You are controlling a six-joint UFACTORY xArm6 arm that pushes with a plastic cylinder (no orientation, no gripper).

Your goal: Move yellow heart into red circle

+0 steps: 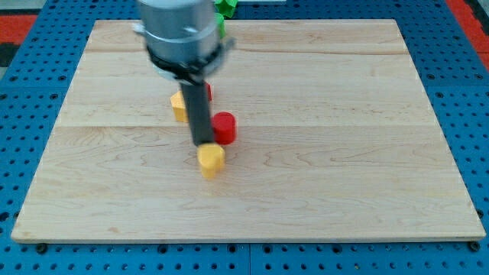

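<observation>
A yellow heart block (211,160) lies near the middle of the wooden board (321,153). A red circle block (224,127) sits just above and to the right of it, a small gap apart. My tip (203,143) is at the yellow heart's upper edge, left of the red circle, touching or almost touching both. The rod rises from there to the arm's grey body at the view's top.
A second yellow block (179,106) sits left of the rod, partly hidden by it. A sliver of another red block (208,92) shows behind the rod. A green block (225,8) lies at the board's top edge. Blue pegboard surrounds the board.
</observation>
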